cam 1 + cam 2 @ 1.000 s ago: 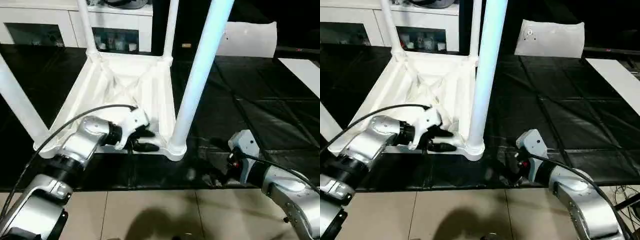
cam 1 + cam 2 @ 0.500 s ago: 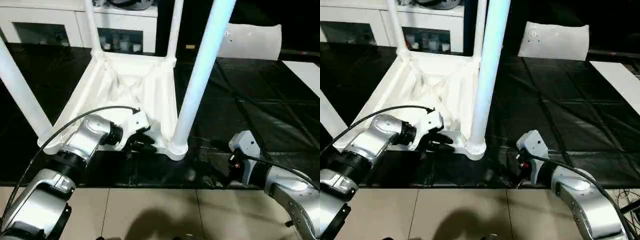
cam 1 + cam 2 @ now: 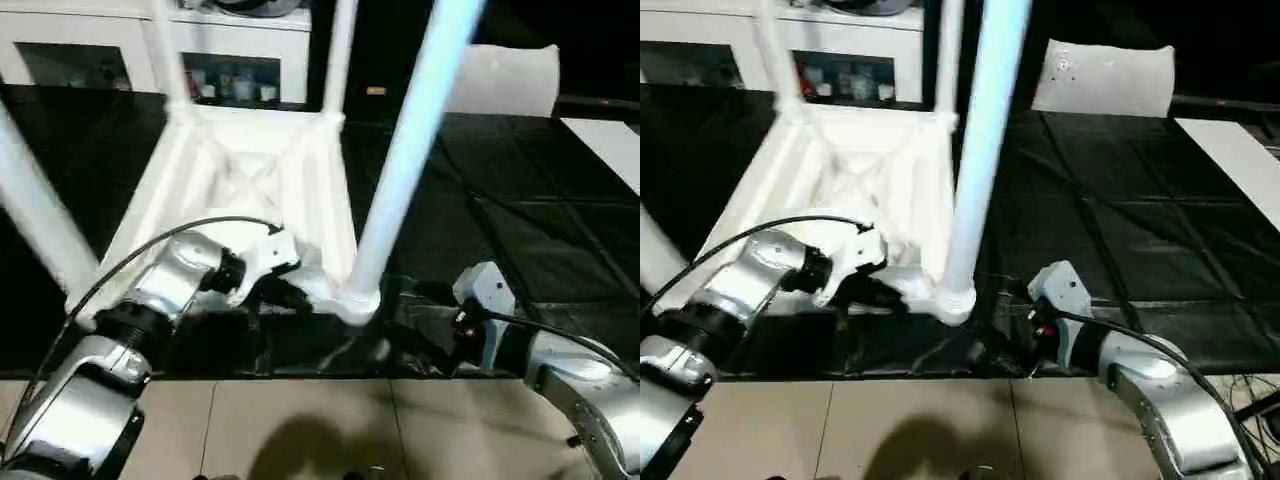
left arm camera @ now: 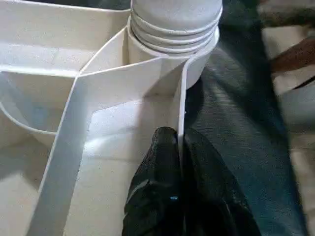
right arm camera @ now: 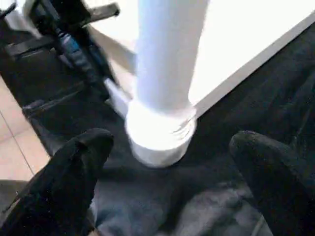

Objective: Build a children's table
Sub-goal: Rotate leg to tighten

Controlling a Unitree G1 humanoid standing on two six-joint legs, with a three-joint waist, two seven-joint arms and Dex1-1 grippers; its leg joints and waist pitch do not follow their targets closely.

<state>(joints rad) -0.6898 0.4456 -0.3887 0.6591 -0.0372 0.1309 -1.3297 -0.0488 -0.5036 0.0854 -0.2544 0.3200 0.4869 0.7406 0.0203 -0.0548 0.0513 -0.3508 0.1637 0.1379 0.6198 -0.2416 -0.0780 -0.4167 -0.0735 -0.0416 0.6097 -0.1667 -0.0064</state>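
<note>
While the left hand (image 4: 179, 157) pinches its rim, the white children's table (image 3: 260, 170) lies upside down, legs up.

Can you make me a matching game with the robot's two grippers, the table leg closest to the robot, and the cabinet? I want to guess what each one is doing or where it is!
Things:
1. left gripper
2. right gripper
3. nearest table leg
4. cabinet

Places or states:
A. stands upright in a round corner socket
B. fingers wide apart, with nothing between them
C. at the back, behind the black mat
D. pinching the thin white rim of the upside-down table

Pairs: 1-D, 2-B, 3-A, 4-C
</note>
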